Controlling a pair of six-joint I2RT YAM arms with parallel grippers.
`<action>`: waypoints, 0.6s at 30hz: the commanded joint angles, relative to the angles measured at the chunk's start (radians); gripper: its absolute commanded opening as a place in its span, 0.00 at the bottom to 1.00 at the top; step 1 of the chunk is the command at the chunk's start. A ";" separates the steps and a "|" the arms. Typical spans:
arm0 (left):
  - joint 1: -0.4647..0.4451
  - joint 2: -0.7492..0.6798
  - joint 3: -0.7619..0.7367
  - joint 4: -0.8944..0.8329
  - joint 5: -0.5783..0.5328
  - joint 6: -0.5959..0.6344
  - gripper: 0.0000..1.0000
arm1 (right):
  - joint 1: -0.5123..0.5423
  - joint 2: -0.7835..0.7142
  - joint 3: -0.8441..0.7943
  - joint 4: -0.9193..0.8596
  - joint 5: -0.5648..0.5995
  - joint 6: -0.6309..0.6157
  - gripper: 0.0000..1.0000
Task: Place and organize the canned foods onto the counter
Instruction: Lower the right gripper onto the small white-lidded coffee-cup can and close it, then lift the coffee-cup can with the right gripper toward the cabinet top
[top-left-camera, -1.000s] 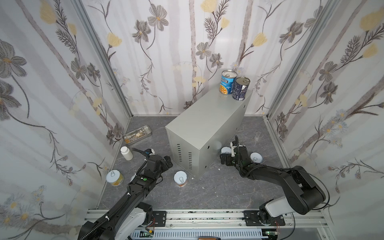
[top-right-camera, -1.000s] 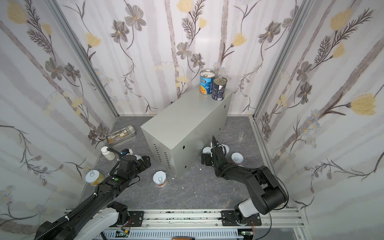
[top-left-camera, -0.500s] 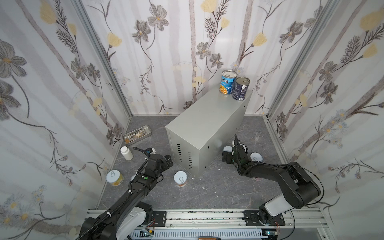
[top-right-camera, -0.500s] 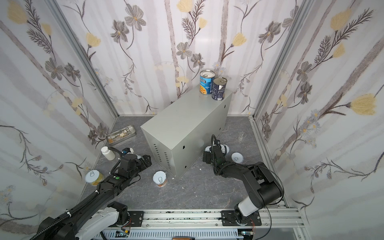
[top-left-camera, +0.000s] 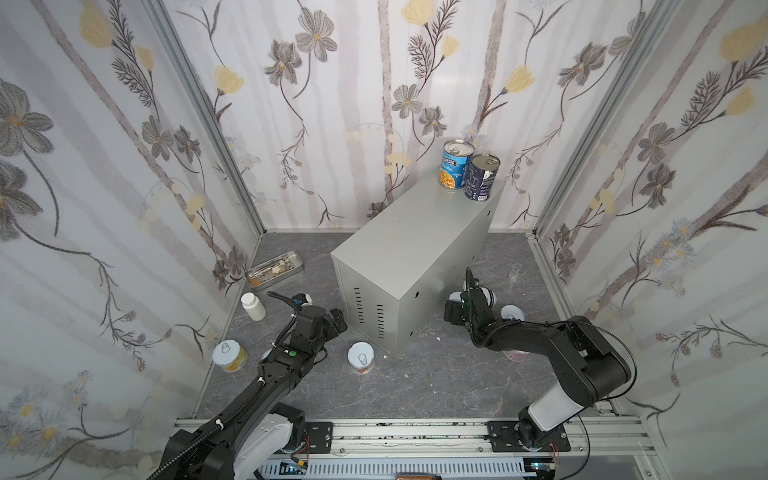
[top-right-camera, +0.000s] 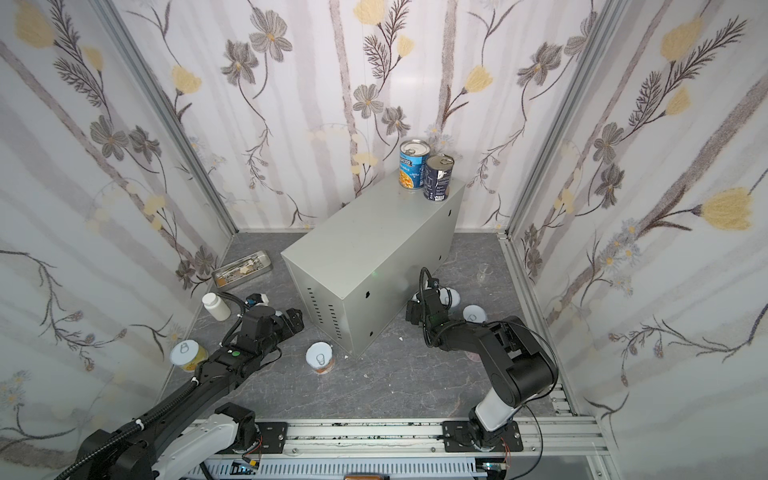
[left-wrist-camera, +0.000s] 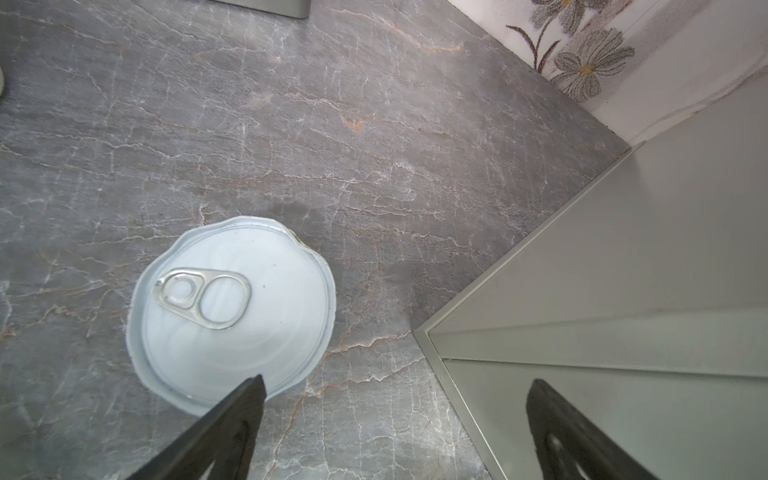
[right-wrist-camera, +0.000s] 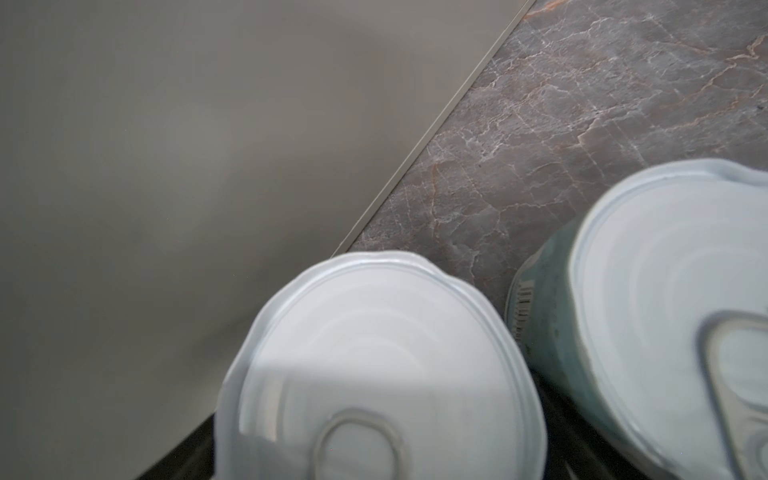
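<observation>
The counter (top-left-camera: 415, 257) is a light-grey metal box in both top views, with a blue tin (top-left-camera: 455, 164) and a dark navy tin (top-left-camera: 480, 178) standing on its far end. My right gripper (top-left-camera: 453, 306) is low beside the counter's right wall. In the right wrist view its dark fingers (right-wrist-camera: 187, 449) flank a pale-lidded short can (right-wrist-camera: 374, 365) on the floor, jaws open around it. A teal-labelled can (right-wrist-camera: 673, 316) stands close by. My left gripper (top-left-camera: 336, 323) is open near the vent end, and a pale-lidded can (left-wrist-camera: 232, 307) sits beside one finger (left-wrist-camera: 245, 407).
More short cans stand on the floor: a yellow-labelled one (top-left-camera: 229, 355), one by the counter's near corner (top-left-camera: 360, 358) and one at the right (top-left-camera: 512, 312). A white bottle (top-left-camera: 253, 305), a shallow metal tray (top-left-camera: 274, 268) and a small clear glass (top-left-camera: 517, 272) sit along the walls.
My right gripper has settled lower over the can beside the counter and its jaws have narrowed around it. The left arm has barely moved.
</observation>
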 joint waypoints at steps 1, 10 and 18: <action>0.000 0.001 0.014 0.023 -0.002 0.006 1.00 | -0.002 0.020 0.012 0.059 0.027 0.012 0.85; 0.000 0.010 0.023 0.021 0.008 0.001 1.00 | -0.001 0.012 -0.002 0.062 0.025 0.014 0.64; 0.000 -0.021 0.019 0.009 0.029 0.006 1.00 | 0.000 -0.071 -0.039 0.031 0.031 0.032 0.53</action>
